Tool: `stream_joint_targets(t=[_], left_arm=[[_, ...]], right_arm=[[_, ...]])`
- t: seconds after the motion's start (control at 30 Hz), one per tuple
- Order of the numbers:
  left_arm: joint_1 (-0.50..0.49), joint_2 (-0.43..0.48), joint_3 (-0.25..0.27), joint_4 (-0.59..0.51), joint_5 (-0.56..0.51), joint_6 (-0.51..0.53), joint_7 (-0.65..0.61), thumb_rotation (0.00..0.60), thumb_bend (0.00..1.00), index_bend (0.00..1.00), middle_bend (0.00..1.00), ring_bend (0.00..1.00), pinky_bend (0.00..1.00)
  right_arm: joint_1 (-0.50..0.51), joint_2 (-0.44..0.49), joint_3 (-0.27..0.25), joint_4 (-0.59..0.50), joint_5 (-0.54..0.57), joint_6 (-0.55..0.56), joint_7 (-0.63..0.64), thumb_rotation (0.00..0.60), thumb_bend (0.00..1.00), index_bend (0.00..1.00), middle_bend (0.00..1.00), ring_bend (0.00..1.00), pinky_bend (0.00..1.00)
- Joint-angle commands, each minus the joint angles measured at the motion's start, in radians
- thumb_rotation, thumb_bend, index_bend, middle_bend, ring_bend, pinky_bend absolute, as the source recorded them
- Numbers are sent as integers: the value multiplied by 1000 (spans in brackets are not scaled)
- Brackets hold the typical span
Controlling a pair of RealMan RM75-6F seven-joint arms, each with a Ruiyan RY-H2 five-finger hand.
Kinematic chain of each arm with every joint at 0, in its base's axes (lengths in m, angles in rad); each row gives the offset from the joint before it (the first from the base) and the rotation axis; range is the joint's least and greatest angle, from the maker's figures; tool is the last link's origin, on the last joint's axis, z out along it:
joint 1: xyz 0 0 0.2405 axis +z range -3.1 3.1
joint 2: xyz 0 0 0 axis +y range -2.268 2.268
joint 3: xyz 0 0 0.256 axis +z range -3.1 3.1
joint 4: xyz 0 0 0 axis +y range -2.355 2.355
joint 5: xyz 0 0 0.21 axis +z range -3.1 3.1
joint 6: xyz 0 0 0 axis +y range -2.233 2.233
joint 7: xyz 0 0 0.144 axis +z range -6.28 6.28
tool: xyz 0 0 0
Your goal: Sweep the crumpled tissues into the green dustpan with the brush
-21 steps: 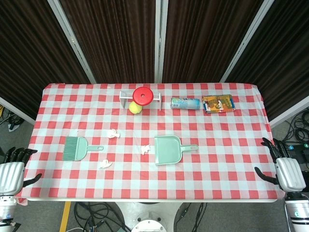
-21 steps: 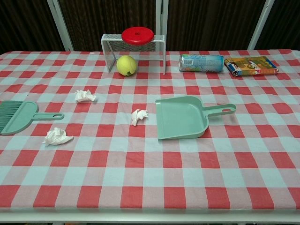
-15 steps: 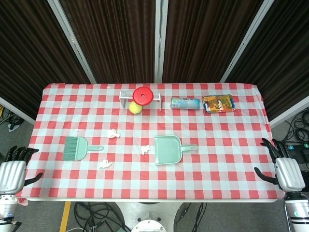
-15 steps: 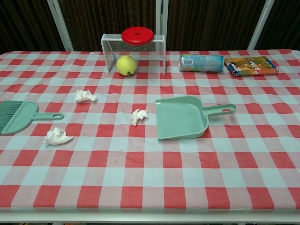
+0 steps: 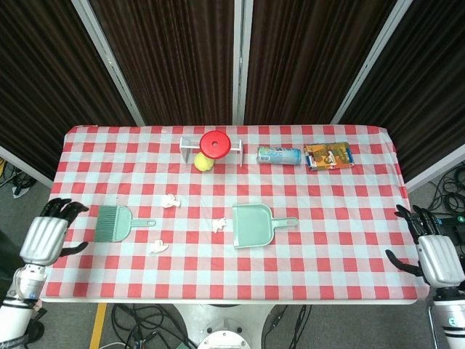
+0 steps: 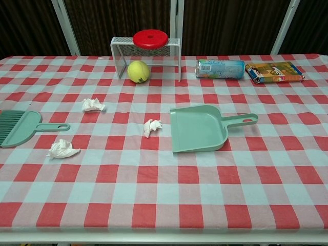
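Smooth matt plastic dustpan [image 6: 198,128], crumpled paper tissues [image 6: 151,126], checked cloth tablecloth [image 6: 169,189], white wire-mesh rack [image 6: 146,52], fuzzy ball [image 6: 138,71]

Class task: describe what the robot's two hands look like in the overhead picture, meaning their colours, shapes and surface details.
Both the left hand and the right hand look alike: a silvery-grey, ribbed, blocky back of the hand with slim black fingers. Below each sits a pale grey-white cylindrical wrist section. The chest view shows neither hand.
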State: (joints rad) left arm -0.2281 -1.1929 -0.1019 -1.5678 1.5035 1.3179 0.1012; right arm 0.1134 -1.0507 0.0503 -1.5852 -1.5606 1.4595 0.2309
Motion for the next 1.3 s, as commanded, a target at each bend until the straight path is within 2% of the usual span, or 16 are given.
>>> stream_joint_targets(t=[0.03, 0.1, 0.13, 0.2, 0.27, 0.33, 0.43, 0.6, 0.8, 1.0, 1.3], left_arm=[[-97, -36, -51, -1, -42, -106, 63, 600, 95, 327, 257, 256, 317], [-137, -60, -66, 5, -68, -151, 108, 600, 111, 358, 289, 317, 487], [-162, -79, -75, 13, -87, -179, 138, 600, 128, 380, 319, 369, 613], [-201, -115, -87, 29, -131, -229, 196, 600, 152, 413, 378, 459, 776], [-231, -145, -93, 43, -180, -272, 242, 600, 161, 432, 429, 534, 860], [-260, -173, -92, 56, -238, -318, 306, 600, 165, 434, 444, 576, 894], [-291, -217, -86, 78, -320, -357, 393, 600, 177, 434, 445, 606, 909], [-329, -301, -62, 129, -437, -363, 551, 600, 193, 434, 445, 623, 923], [-374, -356, -32, 145, -567, -369, 722, 600, 219, 432, 439, 622, 923], [-410, -400, -24, 175, -683, -368, 796, 600, 227, 431, 437, 622, 923], [-441, -405, -14, 171, -730, -354, 793, 600, 236, 430, 437, 622, 923]], right_arm=[[1, 13, 5, -11, -2, 6, -7, 600, 167, 59, 193, 0, 0], [0, 20, 5, -16, -3, 10, -9, 600, 167, 59, 193, 0, 0], [0, 24, 5, -19, -5, 11, -8, 600, 167, 59, 193, 0, 0], [-1, 31, 2, -25, -8, 11, 1, 600, 167, 59, 192, 0, 0], [-2, 36, 1, -27, -9, 11, 5, 600, 167, 59, 192, 0, 0], [-3, 39, 1, -28, -7, 12, 2, 600, 167, 59, 192, 0, 0], [-4, 40, 1, -30, -2, 9, -1, 600, 167, 59, 192, 0, 0], [1, 35, -1, -28, 0, -1, -4, 600, 167, 59, 192, 0, 0], [4, 30, -2, -23, -1, -7, -2, 600, 167, 59, 189, 0, 0], [1, 29, -3, -17, 5, -5, 5, 600, 167, 59, 189, 0, 0], [2, 27, -4, -16, 7, -9, 2, 600, 167, 59, 189, 0, 0]])
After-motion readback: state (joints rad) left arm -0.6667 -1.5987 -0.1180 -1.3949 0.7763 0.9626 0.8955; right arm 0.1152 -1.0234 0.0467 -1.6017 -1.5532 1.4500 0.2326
